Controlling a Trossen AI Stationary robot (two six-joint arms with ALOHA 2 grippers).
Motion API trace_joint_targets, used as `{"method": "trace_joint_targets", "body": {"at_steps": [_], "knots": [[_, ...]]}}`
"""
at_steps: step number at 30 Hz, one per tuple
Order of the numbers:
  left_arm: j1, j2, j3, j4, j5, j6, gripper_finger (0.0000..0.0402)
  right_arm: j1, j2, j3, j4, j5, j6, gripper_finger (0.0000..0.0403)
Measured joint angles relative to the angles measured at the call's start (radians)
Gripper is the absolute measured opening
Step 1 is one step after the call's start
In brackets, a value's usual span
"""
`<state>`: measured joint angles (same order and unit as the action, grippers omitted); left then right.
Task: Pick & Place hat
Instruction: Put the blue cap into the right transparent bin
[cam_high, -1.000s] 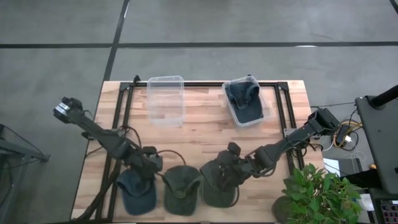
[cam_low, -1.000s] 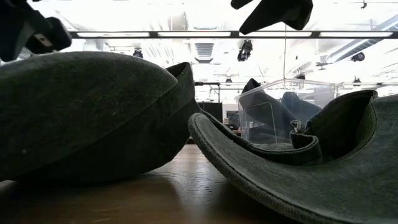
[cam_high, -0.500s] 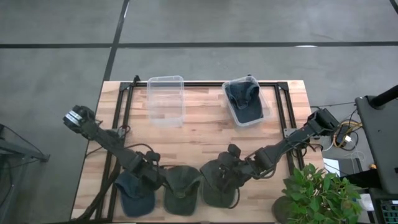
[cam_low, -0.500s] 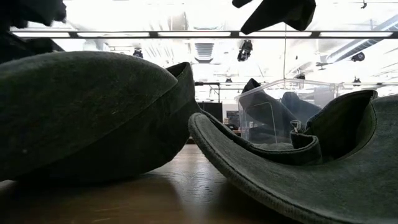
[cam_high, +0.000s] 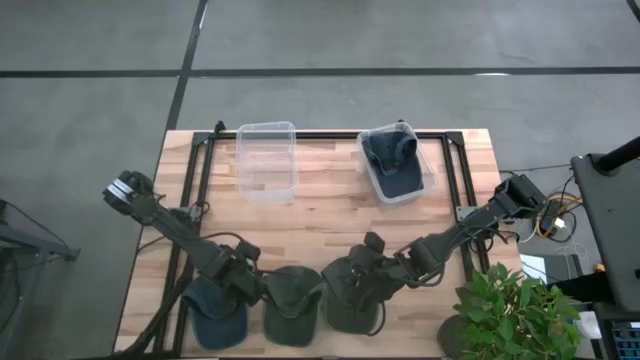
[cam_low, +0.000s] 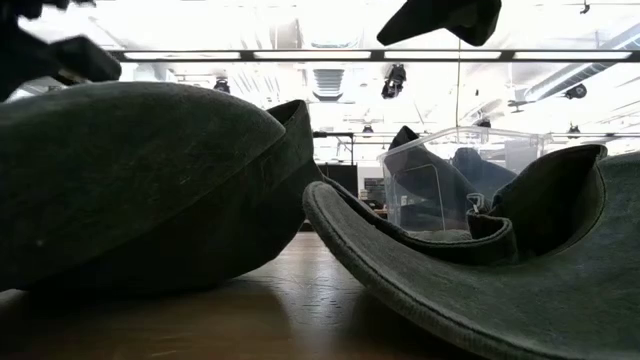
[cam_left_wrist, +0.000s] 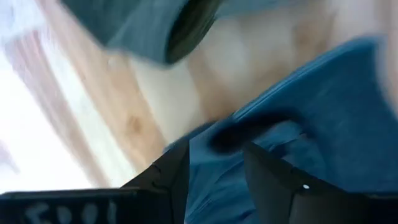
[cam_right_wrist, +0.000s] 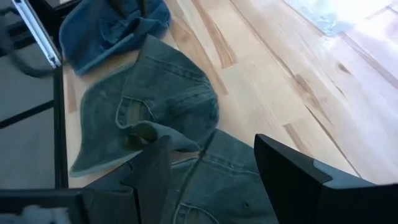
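With three hats lying in a row along the table's near edge, the left gripper (cam_high: 235, 285) sits low over the blue hat (cam_high: 215, 312) at the left end, jaws spread with denim between the fingers (cam_left_wrist: 273, 186), so I judge this the grasp step. Next it must close, lift and carry to the empty bin (cam_high: 266, 160). Right gripper (cam_high: 378, 262), jaws spread, hovers over the right-hand green hat (cam_high: 352, 300).
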<state>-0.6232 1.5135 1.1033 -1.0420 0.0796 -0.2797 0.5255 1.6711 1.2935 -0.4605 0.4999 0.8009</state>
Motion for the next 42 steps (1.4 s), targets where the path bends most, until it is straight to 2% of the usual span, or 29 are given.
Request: {"method": "trace_joint_targets", "body": {"at_steps": [17,21,25,29,32,42], "knots": [[0.001,0.108,-0.010,-0.022,-0.018,0.199,0.0137,0.000,0.000,-0.014,0.034,0.000,-0.018,0.0221],[0.001,0.125,-0.010,-0.022,-0.018,0.207,0.0099,0.000,0.000,-0.023,0.035,0.000,-0.015,0.0221],[0.002,0.147,-0.011,-0.024,-0.015,0.203,0.0020,0.000,0.000,-0.033,0.058,-0.001,-0.015,0.0221],[0.003,0.156,-0.010,-0.034,-0.014,0.164,0.0005,0.000,0.000,-0.034,0.060,-0.001,-0.015,0.0221],[0.004,0.151,0.011,-0.120,-0.026,0.140,0.0003,0.000,0.000,-0.034,0.061,-0.001,-0.015,0.0221],[0.007,0.047,0.172,-0.420,-0.222,0.036,0.0001,0.000,0.000,-0.037,0.122,-0.003,-0.084,0.0221]]}}
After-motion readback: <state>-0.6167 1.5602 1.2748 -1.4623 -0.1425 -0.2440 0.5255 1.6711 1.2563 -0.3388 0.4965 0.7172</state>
